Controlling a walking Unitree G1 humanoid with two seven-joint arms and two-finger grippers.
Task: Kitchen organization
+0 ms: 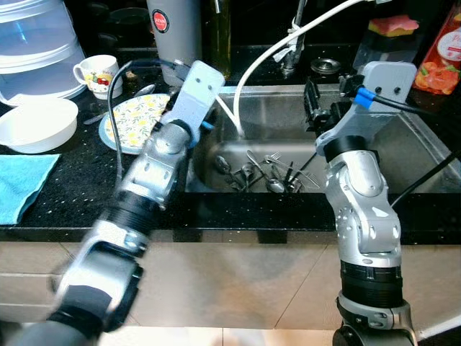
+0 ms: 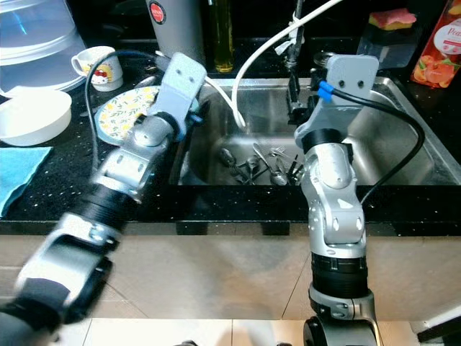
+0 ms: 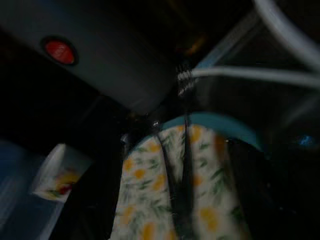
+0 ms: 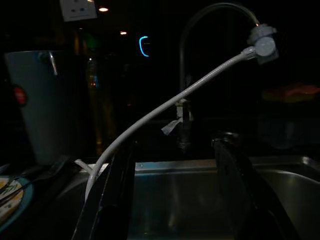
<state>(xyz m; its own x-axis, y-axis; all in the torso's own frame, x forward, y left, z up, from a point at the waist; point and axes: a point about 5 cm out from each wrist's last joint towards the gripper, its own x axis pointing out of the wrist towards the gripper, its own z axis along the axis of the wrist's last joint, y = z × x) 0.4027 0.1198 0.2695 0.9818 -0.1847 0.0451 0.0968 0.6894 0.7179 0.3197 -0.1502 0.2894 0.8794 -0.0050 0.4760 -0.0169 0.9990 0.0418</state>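
Note:
A flowered plate (image 1: 133, 119) with a blue rim lies on the black counter left of the steel sink (image 1: 410, 144). A fork (image 3: 184, 150) and another thin utensil lie across the plate, tines past its rim. My left gripper (image 3: 182, 200) hovers over the plate, open, with the fork between its spread fingers (image 3: 112, 200). Several spoons and forks (image 1: 266, 173) lie in the sink bottom. My right gripper (image 1: 311, 108) hangs open above the sink, and nothing is between its fingers (image 4: 117, 200).
A white hose (image 1: 259, 61) droops from the tap into the sink. A mug (image 1: 97, 72), white bowl (image 1: 36, 122), blue cloth (image 1: 21, 184) and clear container (image 1: 36, 43) sit left. A steel canister (image 1: 176, 32) and bottle (image 1: 221, 36) stand behind; sponge (image 1: 392, 25) and carton (image 1: 443, 58) right.

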